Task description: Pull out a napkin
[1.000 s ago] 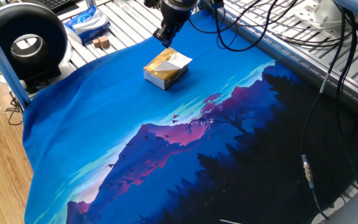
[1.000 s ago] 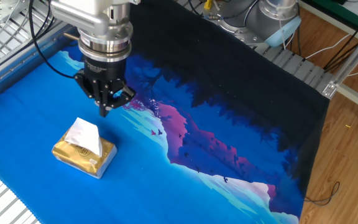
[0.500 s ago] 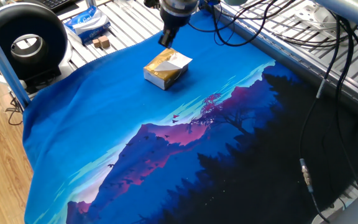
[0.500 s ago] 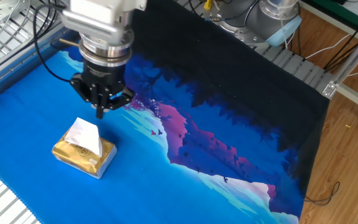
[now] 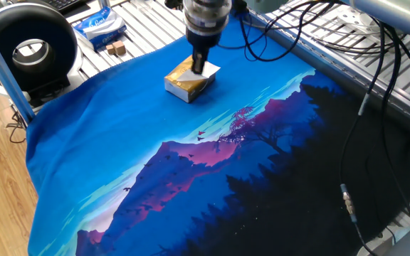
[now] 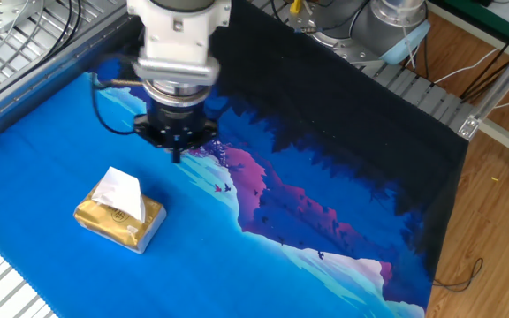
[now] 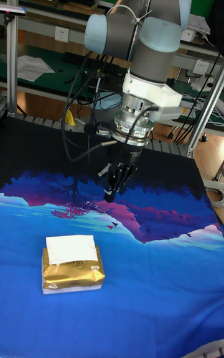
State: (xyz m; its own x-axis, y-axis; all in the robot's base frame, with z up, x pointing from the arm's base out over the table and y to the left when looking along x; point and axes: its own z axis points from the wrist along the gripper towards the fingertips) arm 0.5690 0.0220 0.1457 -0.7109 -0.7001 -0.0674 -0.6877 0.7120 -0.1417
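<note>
A golden-yellow tissue pack (image 5: 185,82) (image 6: 113,223) (image 7: 72,270) lies flat on the blue printed cloth. The white napkin (image 5: 208,71) (image 6: 120,193) (image 7: 70,248) sticks up out of the pack's top slot. My gripper (image 5: 201,62) (image 6: 177,154) (image 7: 112,194) hangs above the cloth, pointing down, with its fingers pressed together and nothing between them. In the other fixed view and the tall view it is beside the pack, off to the right and farther back, not touching it. In one fixed view it overlaps the pack's far edge.
A black round device (image 5: 30,50), a blue-and-white packet (image 5: 98,25) and small brown blocks (image 5: 116,48) sit beyond the cloth's corner on the metal grid. Loose cables (image 5: 351,195) trail over the dark right part of the cloth.
The gripper has shifted sideways, farther right in the other fixed view, and its wrist has turned. Pack and napkin have not moved.
</note>
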